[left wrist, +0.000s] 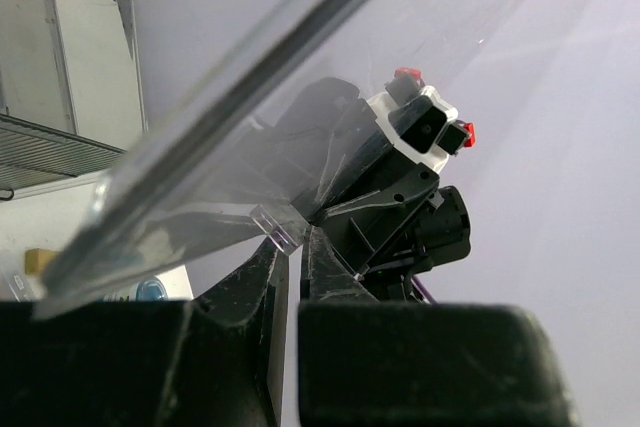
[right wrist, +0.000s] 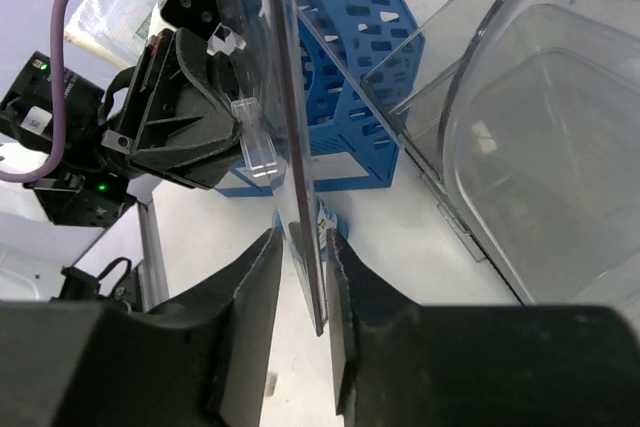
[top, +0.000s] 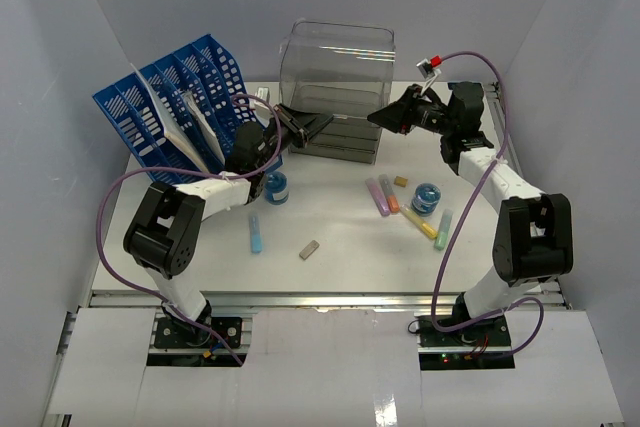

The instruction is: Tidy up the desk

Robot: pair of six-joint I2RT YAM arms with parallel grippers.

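Observation:
Above the back of the white desk (top: 340,257), both arms meet at the clear plastic lid of the clear drawer box (top: 338,67), held raised. My left gripper (left wrist: 290,247) is shut on the lid's small clear handle tab (left wrist: 278,228); the right wrist view shows that same tab (right wrist: 255,147) in its fingers. My right gripper (right wrist: 300,262) has its fingers drawn in on both sides of the lid's thin clear edge (right wrist: 300,197), the right pad touching it. In the top view the left gripper (top: 288,119) faces the right gripper (top: 378,118).
A blue slotted file rack (top: 170,107) with papers stands at the back left. On the desk lie coloured highlighters (top: 385,195), a yellow marker (top: 420,222), a light blue marker (top: 256,232), a small tan block (top: 309,249) and two blue round objects (top: 276,187) (top: 427,197).

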